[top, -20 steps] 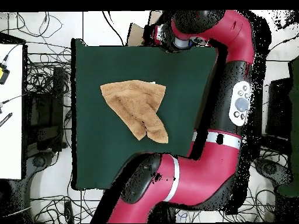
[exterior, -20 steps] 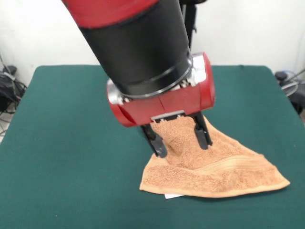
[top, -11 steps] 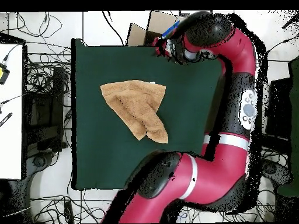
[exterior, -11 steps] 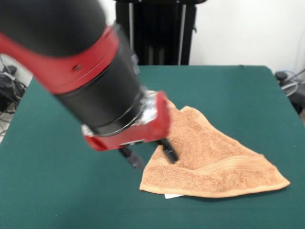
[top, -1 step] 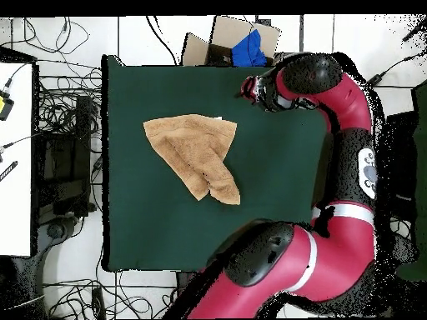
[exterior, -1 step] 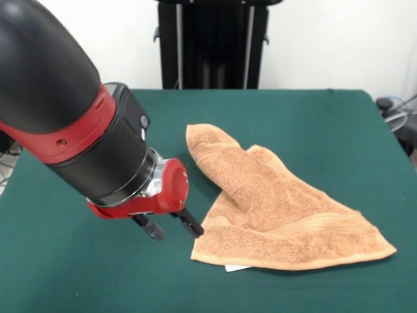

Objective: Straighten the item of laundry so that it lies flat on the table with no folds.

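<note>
Now claw (exterior, -1 step: 173, 229) has swung off towel (exterior, -1 step: 280, 205).

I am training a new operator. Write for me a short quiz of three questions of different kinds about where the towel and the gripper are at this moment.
1. True or false: the gripper is holding the towel.
2. Multiple choice: how does the towel lie on the table? A) spread flat as a full rectangle; B) folded over itself into a roughly triangular shape; C) rolled into a tube.
3. Fill in: in the front view a small white ____ peeks out under the towel's near edge.

Key: 1. False; the open gripper is beside the towel, its fingers holding nothing. 2. B. 3. tag.
</note>
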